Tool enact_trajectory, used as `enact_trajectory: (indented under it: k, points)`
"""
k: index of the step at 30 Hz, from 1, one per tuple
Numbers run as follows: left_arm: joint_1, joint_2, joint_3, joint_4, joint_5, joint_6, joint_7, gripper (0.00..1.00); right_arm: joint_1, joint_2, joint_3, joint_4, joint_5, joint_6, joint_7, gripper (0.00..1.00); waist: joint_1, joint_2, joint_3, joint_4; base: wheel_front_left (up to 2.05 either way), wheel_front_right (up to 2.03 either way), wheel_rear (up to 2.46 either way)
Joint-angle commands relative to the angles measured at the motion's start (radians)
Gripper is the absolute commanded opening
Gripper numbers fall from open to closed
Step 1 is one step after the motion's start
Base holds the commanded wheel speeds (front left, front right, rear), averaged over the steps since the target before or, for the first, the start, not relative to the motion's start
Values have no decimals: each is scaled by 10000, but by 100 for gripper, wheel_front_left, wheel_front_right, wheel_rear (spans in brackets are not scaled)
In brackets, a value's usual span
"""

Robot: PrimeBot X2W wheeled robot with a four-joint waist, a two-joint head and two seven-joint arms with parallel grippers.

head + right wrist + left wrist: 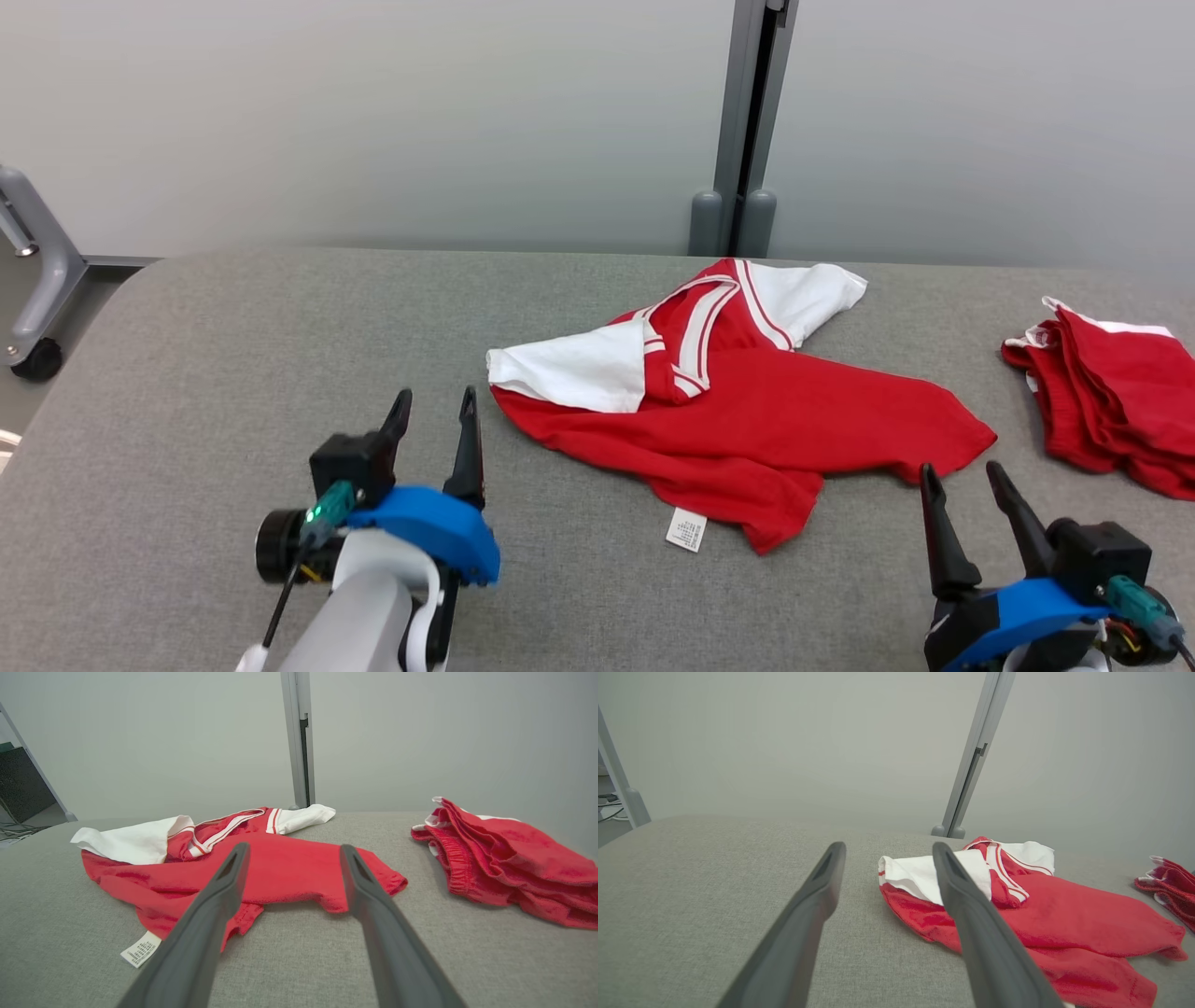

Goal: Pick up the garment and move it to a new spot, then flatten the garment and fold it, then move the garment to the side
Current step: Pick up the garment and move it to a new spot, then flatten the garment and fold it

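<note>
The red T-shirt with white sleeves is lying rumpled, not flattened, near the middle of the grey padded table. Its white care label is sticking out at the near hem. The left gripper is sitting just beside the white left-hand sleeve, fingers spread wide, gripping nothing. The right gripper is sitting near the right hem, likewise spread and empty. A second red garment is lying bunched at the table's right edge.
</note>
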Motion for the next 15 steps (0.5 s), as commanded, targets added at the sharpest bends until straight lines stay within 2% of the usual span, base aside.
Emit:
enact_trajectory:
  k: [1, 8, 15]
  points:
    - [267, 81, 55, -201, 81, 41, -45, 100, 238, -28, -18, -83, -90, 2, -2, 100, 1, 1, -24, 28, 0, 0, 0]
    - [1680, 452, 59, -1287, 585, 286, -47, 100, 898, -29, 224, -509, 126, 2, 184, 100, 1, 1, -139, 67, 0, 0, 0]
    - [2489, 348, 429, -1948, 320, 538, -48, 100, 1066, -29, 547, -444, 558, 2, 125, 100, 1, 1, -183, -55, 0, 0, 0]
